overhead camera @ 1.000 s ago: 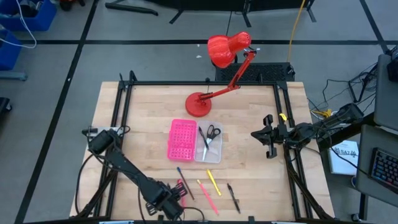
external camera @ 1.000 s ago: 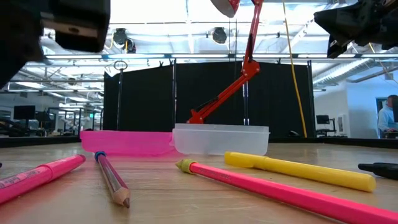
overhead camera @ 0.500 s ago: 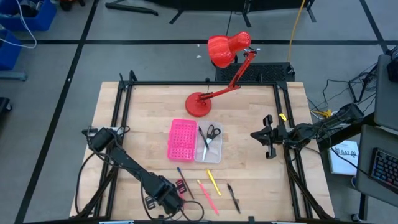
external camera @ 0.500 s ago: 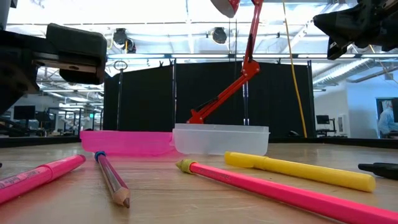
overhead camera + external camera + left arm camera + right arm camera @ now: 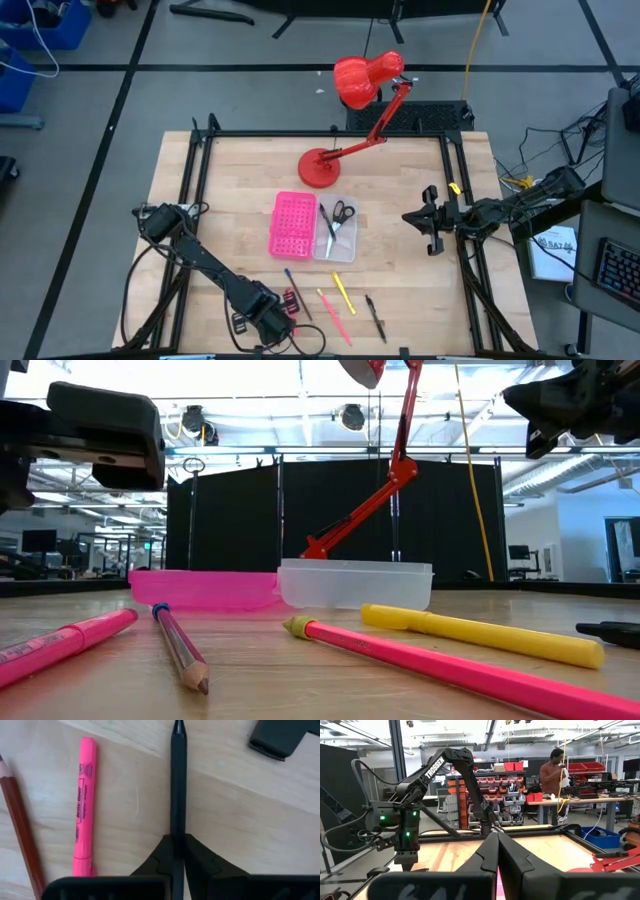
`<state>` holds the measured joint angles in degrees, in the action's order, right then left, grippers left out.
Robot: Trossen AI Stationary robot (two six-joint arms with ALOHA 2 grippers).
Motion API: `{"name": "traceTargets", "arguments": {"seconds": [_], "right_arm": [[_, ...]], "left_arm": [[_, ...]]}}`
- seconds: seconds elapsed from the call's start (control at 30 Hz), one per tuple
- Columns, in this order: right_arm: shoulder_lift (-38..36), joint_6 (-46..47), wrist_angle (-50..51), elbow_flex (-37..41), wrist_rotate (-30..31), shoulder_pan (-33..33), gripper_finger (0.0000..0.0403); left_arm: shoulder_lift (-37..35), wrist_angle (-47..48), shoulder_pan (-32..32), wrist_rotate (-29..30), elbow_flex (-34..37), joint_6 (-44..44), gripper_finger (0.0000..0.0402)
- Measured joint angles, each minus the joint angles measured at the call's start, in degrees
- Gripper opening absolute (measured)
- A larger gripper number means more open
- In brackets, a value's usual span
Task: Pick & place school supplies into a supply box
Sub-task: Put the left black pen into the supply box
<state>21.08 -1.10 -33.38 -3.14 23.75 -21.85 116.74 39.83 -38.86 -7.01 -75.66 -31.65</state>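
A: Left claw [image 5: 178,851], condition and position?
B: Fingers [image 5: 159,857] are seen pressed onto a black pen [image 5: 177,785], which is pinched between them and lies flat on the tabletop [image 5: 220,190]. The claw is placed at the near edge, on the near-left side of the supply box [image 5: 312,228].

A: Items beside the pinched pen?
B: A pink highlighter [image 5: 84,805] is laid just beside it, roughly parallel, with a brown pencil [image 5: 20,825] on the highlighter's far side. In the low view, a long pink pen [image 5: 440,665] and a yellow highlighter [image 5: 480,635] are listed nearer than the box, and a black pen tip [image 5: 610,630] is seen at the edge.

A: Supply box?
B: Set open at mid-tabletop, pink perforated half and clear half touching side by side. Scissors [image 5: 341,212] are held in the clear half. A red desk lamp [image 5: 345,150] is stood just beyond the box.

A: Right claw [image 5: 432,232]?
B: Held above the tabletop, well apart to the right of the box; fingers are pressed together, nothing between them.

A: Surroundings?
B: A person [image 5: 554,767] is noted in the room beyond, at a workbench.
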Motion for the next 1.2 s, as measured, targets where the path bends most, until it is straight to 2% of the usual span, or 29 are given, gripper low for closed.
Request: {"name": "traceTargets", "arguments": {"seconds": [0.13, 0.27, 0.37, 0.53, 0.73, 0.87, 0.97, 1.1, 1.2], "right_arm": [[0.8, 0.5, 0.0, 0.0, 0.0, 0.0, 0.0000], [1.6, 1.5, 0.0, 0.0, 0.0, 0.0, 0.0000], [1.9, 1.9, -0.1, 0.0, 0.0, 0.0, 0.0000], [2.2, 2.0, -0.1, 0.0, 0.1, 0.0, 0.0000], [2.8, 2.2, 0.1, 0.0, 0.2, 0.0, 0.0000], [3.4, 2.1, -0.1, 0.0, 0.2, 0.0, 0.0000], [3.8, 2.0, 0.1, 0.0, 0.2, 0.0, 0.0000], [4.3, 2.0, -0.1, 0.0, 0.2, 0.0, 0.0000], [4.2, 2.5, -0.5, 0.0, 0.2, 0.0, 0.0000]], "left_arm": [[-0.4, 2.4, -1.3, 3.7, 0.0, -4.4, 0.0040], [-2.5, 4.0, -1.9, 7.8, 0.1, -5.5, 0.0021], [-5.4, 7.4, -1.4, 13.4, 0.8, -7.9, 0.0021], [-11.6, 7.8, -0.4, 24.3, 0.3, -13.8, 0.0023], [-17.8, 3.8, 3.5, 30.3, 0.3, -25.2, 0.0030], [-20.0, -1.0, 9.4, 28.9, 0.3, -32.2, 0.0032], [-20.4, -5.6, 15.3, 25.4, 0.3, -38.5, 0.0033], [-19.3, -13.6, 23.6, 15.0, 0.3, -47.0, 0.0033], [-17.8, -17.5, 29.6, 6.1, 0.2, -50.1, 0.0034]]}}
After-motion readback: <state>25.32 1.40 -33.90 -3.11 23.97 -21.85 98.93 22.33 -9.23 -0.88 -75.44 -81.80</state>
